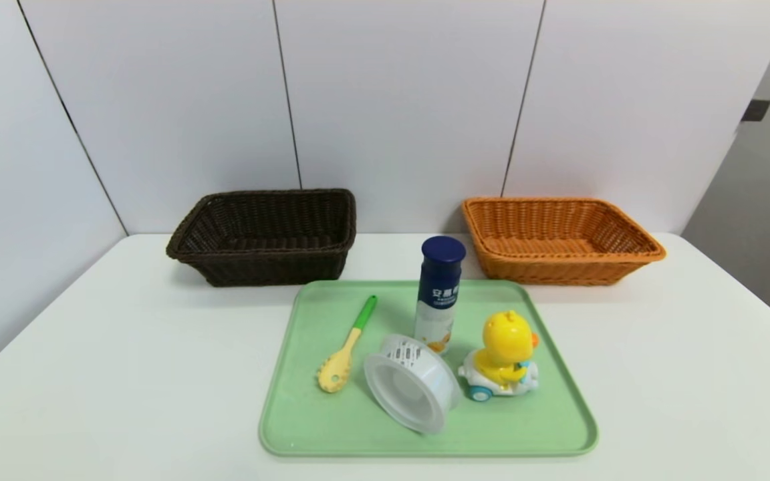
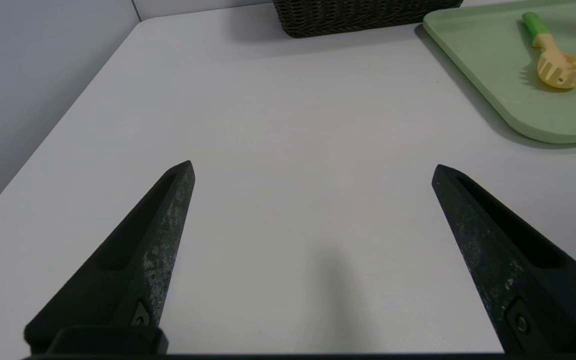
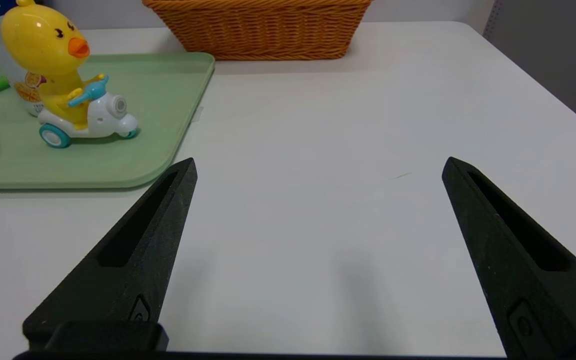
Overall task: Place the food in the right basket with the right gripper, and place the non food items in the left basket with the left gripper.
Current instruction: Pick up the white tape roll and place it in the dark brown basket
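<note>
Table [image 1: 124, 347], white; nothing sorted yet, by the look of both baskets.

Tray [image 1: 331, 434], pale green, at the middle of the table's near half. It carries four things:
- Drink bottle [image 1: 438, 294], blue cap, upright, at the tray's far middle. Judged food.
- White plastic bowl [image 1: 412, 391], tipped on its side, mouth toward the tray's near edge, just beside the bottle's base. Contents cannot be told.
- Toy duck on a scooter [image 1: 502, 357], upright, toward the tray's right edge. Non-food.
- Pasta fork [image 1: 348, 347], green handle and yellow head, lying flat left of centre; its long axis runs from the tray's far edge toward the near edge, head nearest the robot. Non-food.

Dark brown basket [image 1: 265, 237], empty, at the table's far edge, beyond the tray's far-left corner.
Orange basket [image 1: 559, 237], empty, at the far edge, beyond the tray's far-right corner.

Left gripper [image 2: 313, 167]: jaws spread wide, holding nothing, over bare table beside the tray's left edge; the pasta fork lies ahead and inward, and this arm is the nearer to it.
Right gripper [image 3: 318, 165]: jaws spread wide, holding nothing, over bare table beside the tray's right edge; the bottle stands ahead and inward, behind the duck, which is likely to crowd the approach.
</note>
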Available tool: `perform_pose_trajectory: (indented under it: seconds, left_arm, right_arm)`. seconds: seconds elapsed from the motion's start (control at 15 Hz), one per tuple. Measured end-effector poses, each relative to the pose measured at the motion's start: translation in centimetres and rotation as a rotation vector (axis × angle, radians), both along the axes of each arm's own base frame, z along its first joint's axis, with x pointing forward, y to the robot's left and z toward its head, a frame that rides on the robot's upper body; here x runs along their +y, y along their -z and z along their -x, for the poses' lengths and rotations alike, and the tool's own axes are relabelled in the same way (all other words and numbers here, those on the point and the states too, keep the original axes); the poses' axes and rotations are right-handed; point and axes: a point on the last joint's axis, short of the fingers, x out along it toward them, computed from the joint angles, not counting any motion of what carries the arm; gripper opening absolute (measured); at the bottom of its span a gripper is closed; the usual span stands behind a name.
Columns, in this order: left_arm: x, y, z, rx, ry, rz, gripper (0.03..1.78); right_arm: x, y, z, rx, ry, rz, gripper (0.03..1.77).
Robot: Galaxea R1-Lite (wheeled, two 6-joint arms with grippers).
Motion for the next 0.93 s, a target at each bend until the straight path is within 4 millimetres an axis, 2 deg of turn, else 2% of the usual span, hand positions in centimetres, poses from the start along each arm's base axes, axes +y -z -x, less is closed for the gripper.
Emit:
perform_pose_trajectory:
  seconds: [0.93]
  left_arm:
    - [0.0,0.0,0.0,0.0,-0.001,0.004,1.69]
  right_arm:
    - [0.01,0.0,0.0,0.0,-0.002,0.006,1.69]
